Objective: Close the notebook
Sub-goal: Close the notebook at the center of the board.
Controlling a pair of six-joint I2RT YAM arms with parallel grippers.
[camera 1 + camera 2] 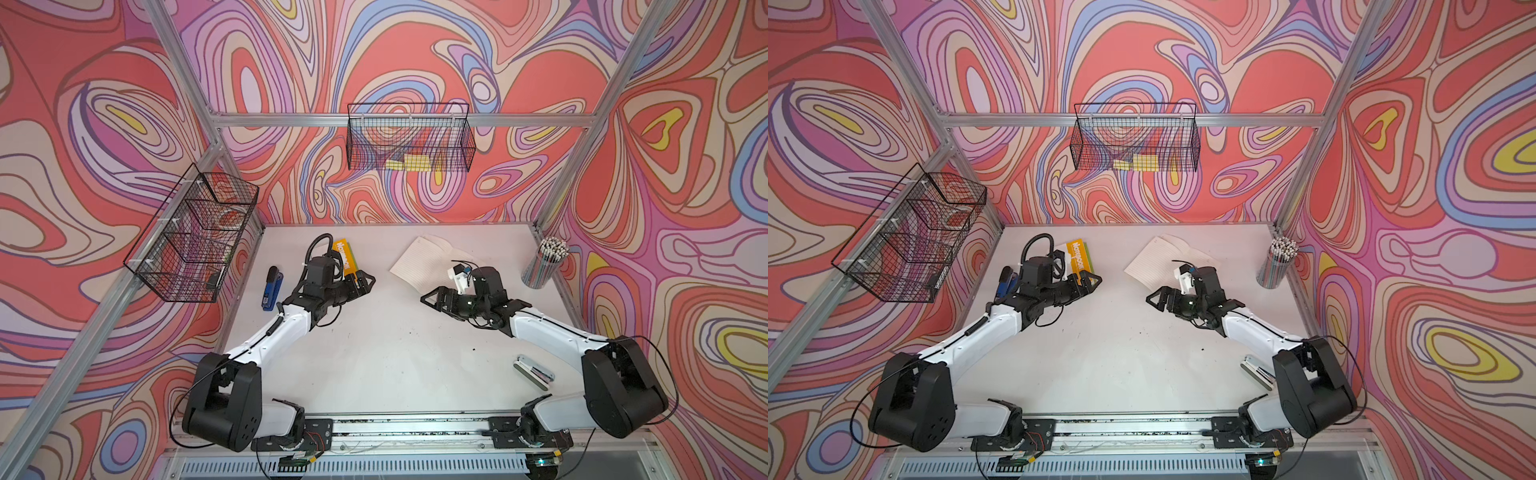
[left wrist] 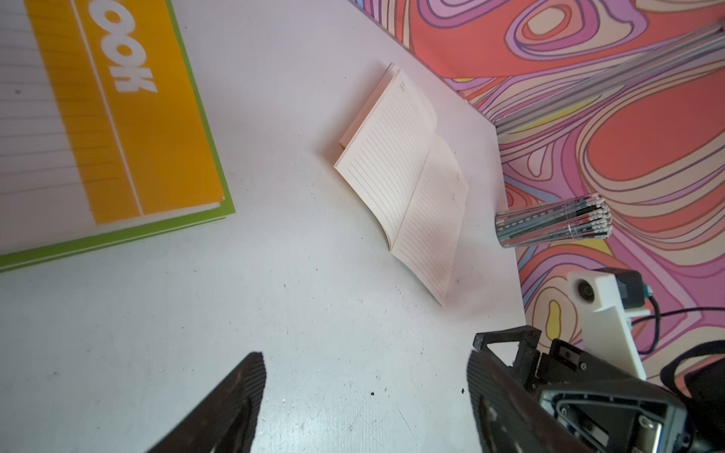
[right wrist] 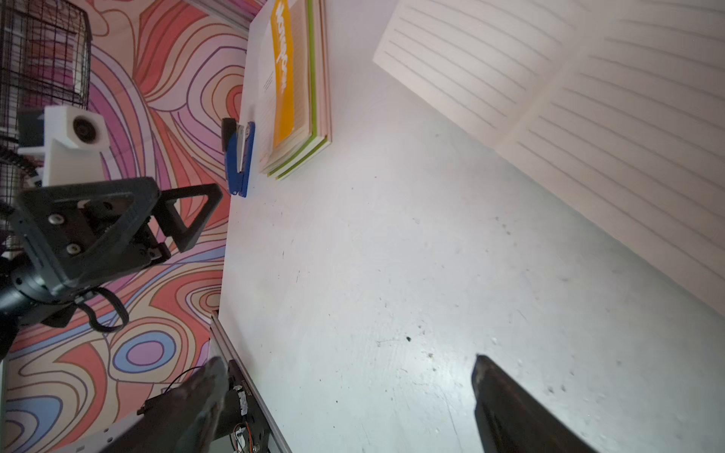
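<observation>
Here, over the middle of the white table (image 1: pixel 374 353), the black left gripper (image 1: pixel 368 280) and black right gripper (image 1: pixel 428 299) face each other, both with jaws spread apart; just beyond the right one, the cream lined-paper notebook (image 1: pixel 422 262) lies open near the table's far edge.

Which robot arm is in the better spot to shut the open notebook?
The right one, I think. The right claw, open, sits just beside the open notebook. The left claw is farther away, by the closed orange notebooks.
</observation>
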